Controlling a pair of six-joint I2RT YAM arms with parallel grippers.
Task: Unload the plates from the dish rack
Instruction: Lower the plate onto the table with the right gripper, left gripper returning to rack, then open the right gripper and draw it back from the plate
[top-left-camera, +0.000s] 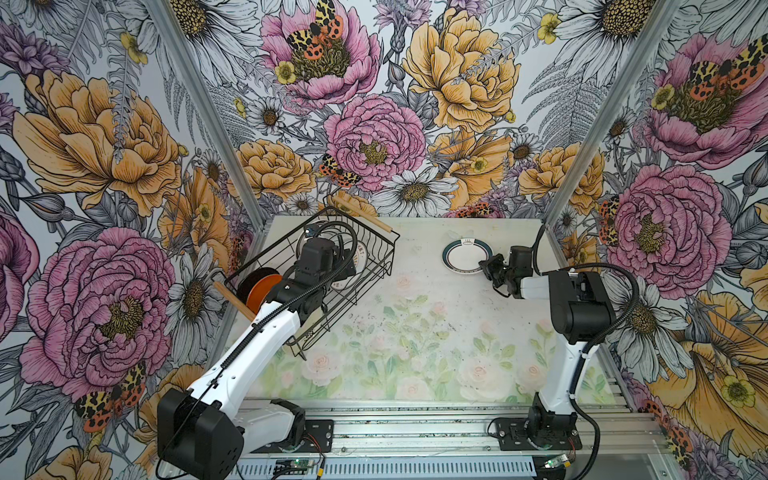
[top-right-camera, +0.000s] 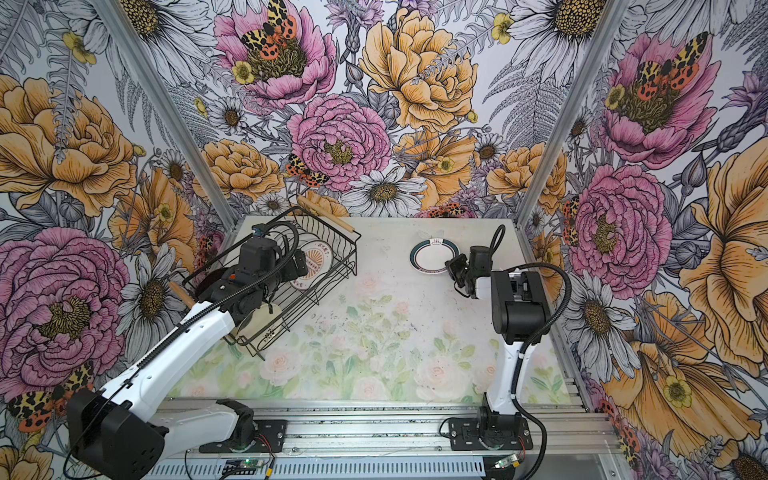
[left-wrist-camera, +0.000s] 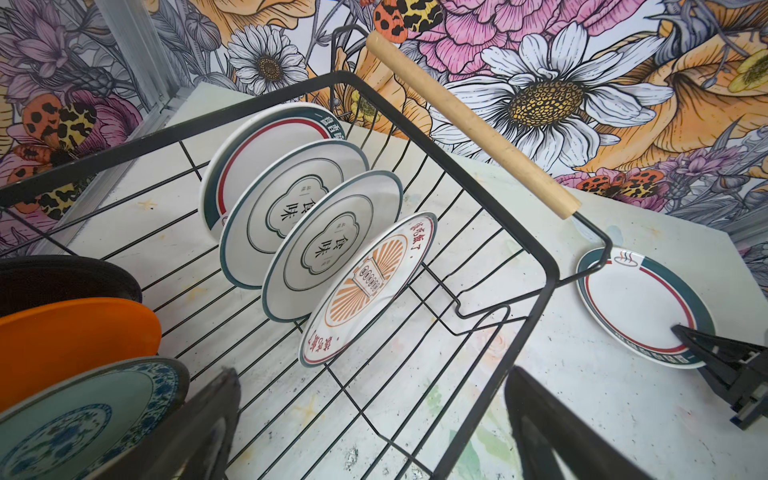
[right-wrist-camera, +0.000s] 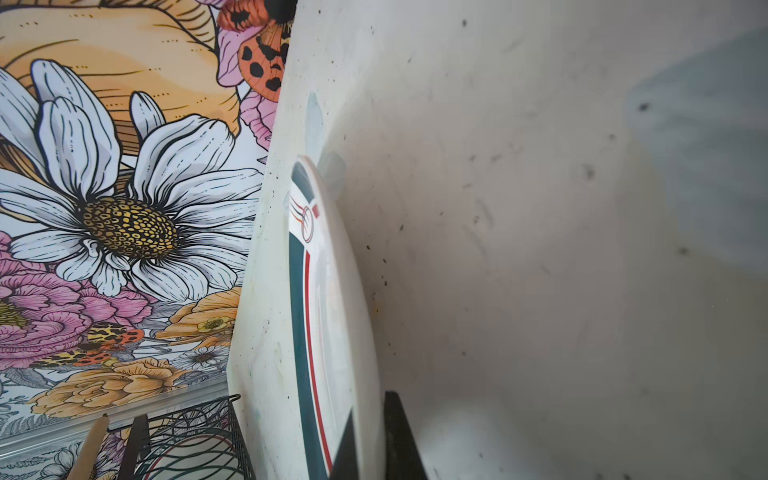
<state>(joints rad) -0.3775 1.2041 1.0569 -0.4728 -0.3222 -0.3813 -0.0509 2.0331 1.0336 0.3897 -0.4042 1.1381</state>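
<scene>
- While right fingers (right-wrist-camera: 399, 449) pinch the teal-rimmed plate (top-left-camera: 467, 257), lying on the surface (top-left-camera: 415, 291), part them before lifting.
- Left fingers (left-wrist-camera: 548, 428) gape wide over the dish rack (left-wrist-camera: 469, 124).

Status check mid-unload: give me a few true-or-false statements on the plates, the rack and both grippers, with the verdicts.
1. One teal-rimmed plate is already out of the dish rack. True.
2. The right gripper is open and clear of that plate. False: its jaws are shut on the plate's rim.
3. The left gripper holds the orange plate. False: it is open above the rack with nothing in it, and the orange plate stands in the rack.
4. Four white plates stand on edge in a row in the rack. True.
</scene>
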